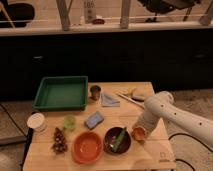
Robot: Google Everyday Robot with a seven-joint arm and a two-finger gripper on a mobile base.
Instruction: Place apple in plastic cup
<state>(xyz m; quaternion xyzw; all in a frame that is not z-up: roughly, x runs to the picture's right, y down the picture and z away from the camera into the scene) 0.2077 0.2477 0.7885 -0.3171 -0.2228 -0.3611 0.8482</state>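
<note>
The apple (138, 133) is a small red-orange fruit on the wooden table (150, 155), just right of a dark bowl (117, 140). My gripper (140, 127) is at the end of the white arm (162, 107), which comes in from the right. It is directly over the apple and touching or almost touching it. A small translucent green plastic cup (70, 122) stands on the left part of the table, well away from the gripper. A white cup (36, 121) stands at the table's left edge.
A green tray (61, 92) is at the back left, with a metal cup (95, 92) and a grey cloth (110, 100) beside it. A blue sponge (93, 120) and a wide orange bowl (87, 147) lie between apple and green cup; grapes lie in front of the cup. Sticks (131, 96) lie at the back right.
</note>
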